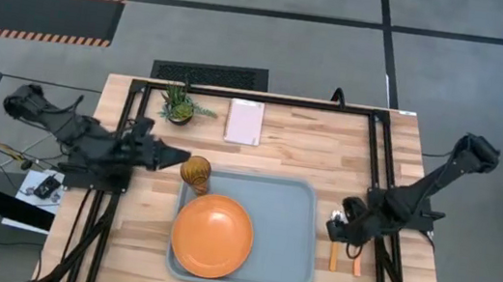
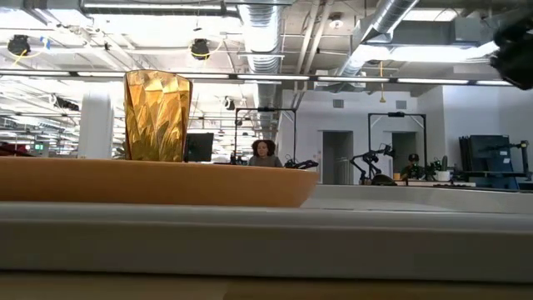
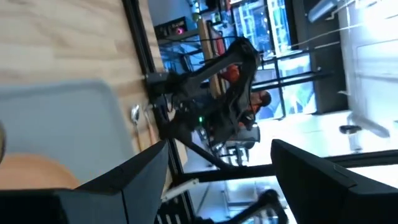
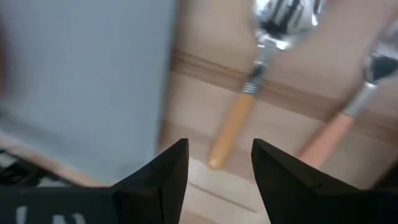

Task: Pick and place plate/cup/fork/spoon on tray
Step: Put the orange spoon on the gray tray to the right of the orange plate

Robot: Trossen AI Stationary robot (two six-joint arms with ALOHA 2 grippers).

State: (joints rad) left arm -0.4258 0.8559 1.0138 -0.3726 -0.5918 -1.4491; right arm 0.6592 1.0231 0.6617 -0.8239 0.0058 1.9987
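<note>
Fingers (image 4: 168, 171) of the right gripper (image 4: 219, 163) stood apart as we watched, hovering over the fork (image 4: 258, 81) and the spoon (image 4: 348, 115), both lying on the table (image 1: 280, 150) just off the tray's (image 1: 291, 249) right edge. We saw the left gripper (image 1: 174, 158) open beside the cup (image 1: 196, 173), which stood in the tray's far-left corner, next to the plate (image 1: 212, 235) in its near-left part.

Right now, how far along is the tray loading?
Done: plate and cup sit on the tray. In hand: right gripper, open, hovers over the fork, which lies on the table beside the spoon. Left: both utensils. Left gripper is open beside the cup.
</note>
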